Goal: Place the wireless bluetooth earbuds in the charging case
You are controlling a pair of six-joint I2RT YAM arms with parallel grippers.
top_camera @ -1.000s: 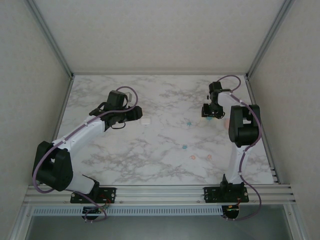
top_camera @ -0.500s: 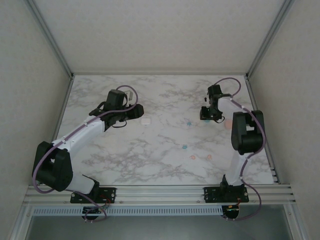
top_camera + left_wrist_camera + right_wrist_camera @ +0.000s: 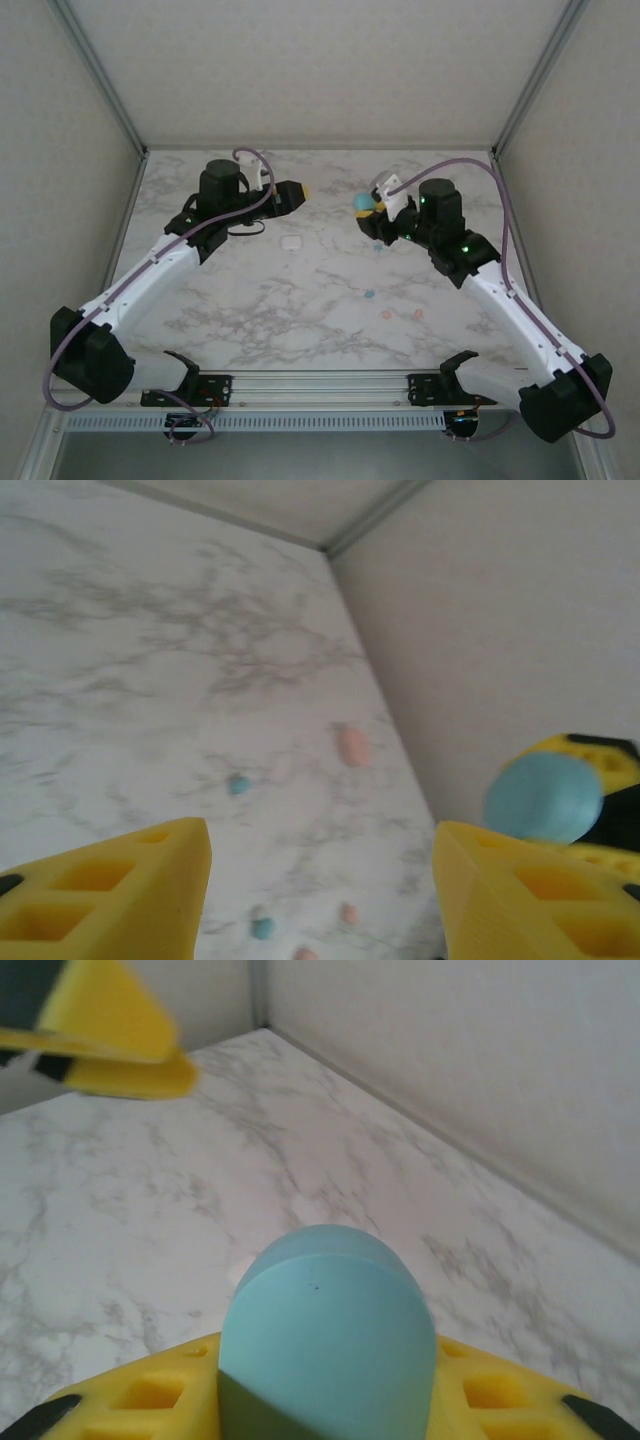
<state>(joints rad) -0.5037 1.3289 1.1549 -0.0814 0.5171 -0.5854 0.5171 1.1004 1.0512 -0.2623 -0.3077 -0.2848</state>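
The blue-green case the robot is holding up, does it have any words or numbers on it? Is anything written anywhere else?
None can be read. The teal case in the right end effector is plain, with only a tiny dark speck. The marble table and yellow fingers carry no lettering.

My right gripper (image 3: 368, 208) now sits nearer the middle, holding the rounded teal plastic case (image 3: 362, 203) up off the counter (image 3: 300, 300); my left gripper (image 3: 300, 191) is now raised, facing it.
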